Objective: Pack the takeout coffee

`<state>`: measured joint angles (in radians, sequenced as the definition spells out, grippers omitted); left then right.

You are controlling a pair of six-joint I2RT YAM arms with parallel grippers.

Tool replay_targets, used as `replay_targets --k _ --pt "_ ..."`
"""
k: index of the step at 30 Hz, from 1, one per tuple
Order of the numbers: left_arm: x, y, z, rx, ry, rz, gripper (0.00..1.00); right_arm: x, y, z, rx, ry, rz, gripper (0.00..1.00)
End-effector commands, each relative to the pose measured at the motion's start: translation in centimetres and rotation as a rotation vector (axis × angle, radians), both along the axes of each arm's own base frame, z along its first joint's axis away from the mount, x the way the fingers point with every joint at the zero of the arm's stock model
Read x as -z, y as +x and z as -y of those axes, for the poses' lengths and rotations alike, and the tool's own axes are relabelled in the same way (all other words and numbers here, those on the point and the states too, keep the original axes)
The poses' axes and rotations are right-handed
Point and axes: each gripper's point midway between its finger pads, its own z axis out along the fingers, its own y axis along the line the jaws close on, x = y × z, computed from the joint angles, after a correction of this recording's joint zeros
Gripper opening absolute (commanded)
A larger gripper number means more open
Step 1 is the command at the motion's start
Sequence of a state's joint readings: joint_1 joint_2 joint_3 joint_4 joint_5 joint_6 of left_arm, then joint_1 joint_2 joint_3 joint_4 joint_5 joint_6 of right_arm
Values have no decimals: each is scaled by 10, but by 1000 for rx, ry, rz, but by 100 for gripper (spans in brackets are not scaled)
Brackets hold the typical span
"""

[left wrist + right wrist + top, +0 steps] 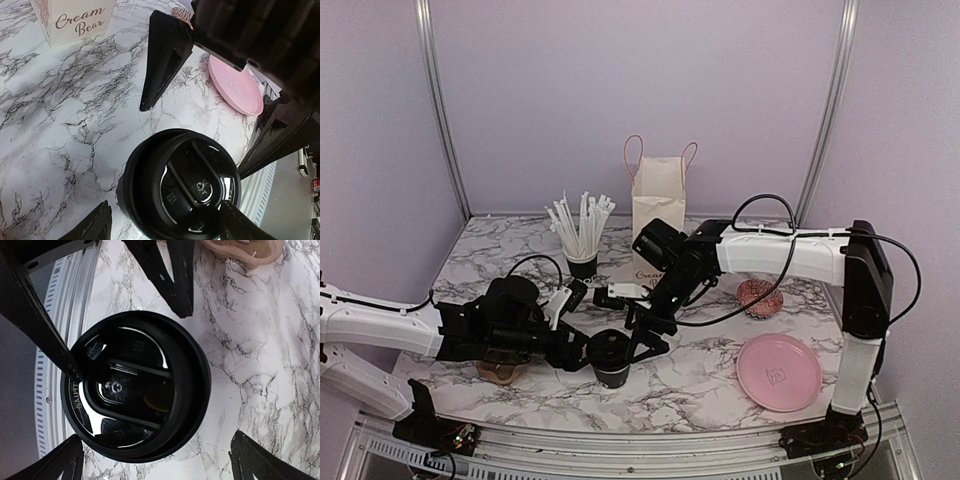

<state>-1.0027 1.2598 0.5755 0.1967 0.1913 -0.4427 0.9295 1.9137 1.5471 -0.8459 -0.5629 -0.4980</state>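
The takeout coffee (611, 356) is a small black cup with its black lid on, upright on the marble near the front middle. My left gripper (586, 352) reaches in from the left, open, with its fingers on either side of the cup (180, 185). One finger (240, 225) overlaps the lid's rim. The other (92, 225) has a thin strip of marble between it and the cup wall. My right gripper (645, 335) hangs over the cup from the right. It stands wide open, one fingertip right at the lid's edge and the other clear of it.
A paper bag (658, 215) printed "Cream Bear" (75, 20) stands behind the cup. A black cup of white straws (582, 262) is to its left. A pink plate (778, 372) and a pink round item (760, 297) lie at the right. A brown cardboard tray (500, 370) lies under the left arm.
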Motion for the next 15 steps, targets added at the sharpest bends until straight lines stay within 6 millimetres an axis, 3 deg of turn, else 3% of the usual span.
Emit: replay_targets --k 1,9,15 --pt "28 -7 -6 15 67 -27 72 11 11 -5 28 -37 50 99" --pt "60 0 -24 -73 168 -57 67 41 23 4 80 -120 91 99" --pt "84 -2 -33 -119 233 -116 63 28 12 2 49 -80 45 99"
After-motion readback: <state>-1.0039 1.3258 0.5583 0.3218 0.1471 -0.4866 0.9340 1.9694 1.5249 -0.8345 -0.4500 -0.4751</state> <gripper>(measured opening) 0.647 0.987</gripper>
